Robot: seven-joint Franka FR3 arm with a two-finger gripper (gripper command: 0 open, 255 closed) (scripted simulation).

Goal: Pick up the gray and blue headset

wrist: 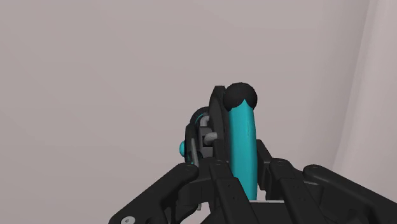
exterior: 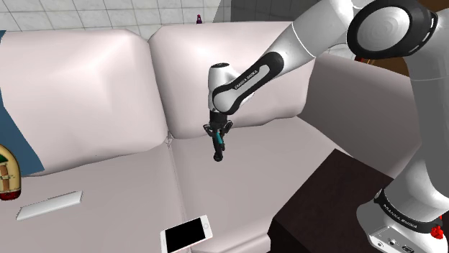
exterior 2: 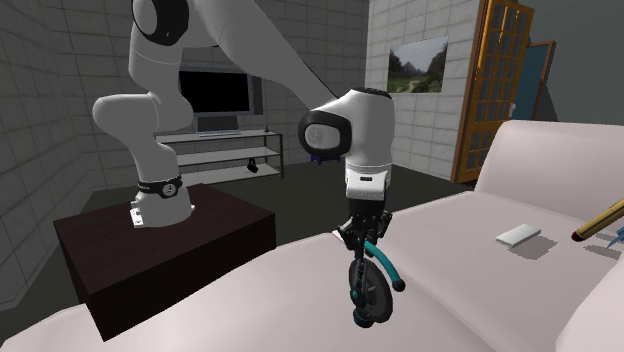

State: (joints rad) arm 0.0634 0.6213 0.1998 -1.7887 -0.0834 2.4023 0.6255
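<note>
The headset [exterior 2: 372, 285] is dark grey with a teal-blue headband, and it hangs below my gripper [exterior 2: 364, 236] above the pale sofa seat [exterior 2: 470, 290]. My black fingers are shut on its headband, seen close up in the wrist view as a teal band [wrist: 243, 149] with dark earcup parts beside it. In the shoulder view the gripper [exterior: 218, 131] holds the headset [exterior: 218, 146] in front of the sofa's back cushions, over the seat [exterior: 237, 180]. The earcups dangle lowest, just off the cushion.
On the sofa seat lie a white-framed phone [exterior: 186, 233] and a flat white remote-like slab [exterior: 49, 205]. A dark box stand [exterior: 338, 208] sits beside the sofa. A brown bottle-like object [exterior: 7, 174] shows at the shoulder view's left edge.
</note>
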